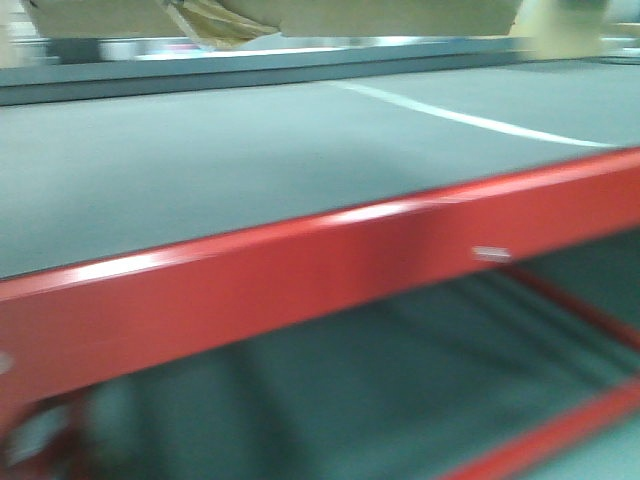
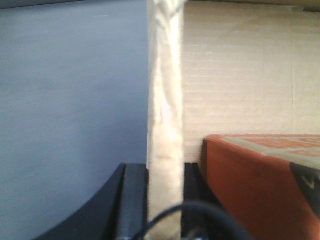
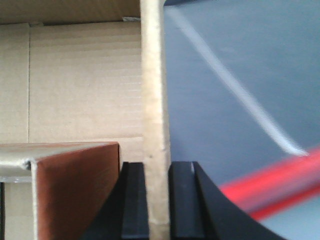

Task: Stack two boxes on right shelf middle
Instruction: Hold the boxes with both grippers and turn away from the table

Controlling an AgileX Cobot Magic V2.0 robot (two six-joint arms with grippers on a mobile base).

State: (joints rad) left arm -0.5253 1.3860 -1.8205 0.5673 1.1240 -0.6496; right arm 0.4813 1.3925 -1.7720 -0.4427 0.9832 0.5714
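Clamping the carton [image 2: 165, 100] [image 3: 152, 100], one wall edge between left jaws, another between right jaws, both clenched.

The open brown corrugated carton [image 3: 80, 80] holds a smaller reddish-brown box [image 3: 75, 190] inside, near one wall.

At 12 o'clock over the platform [image 1: 250, 160], the large box [image 1: 400, 15] has the smaller box [image 2: 260, 180] inside, between walls pinched by the left end effector [image 2: 164, 172] and right end effector [image 3: 156, 170].

Wrist views close — shared carton [image 2: 240, 75]
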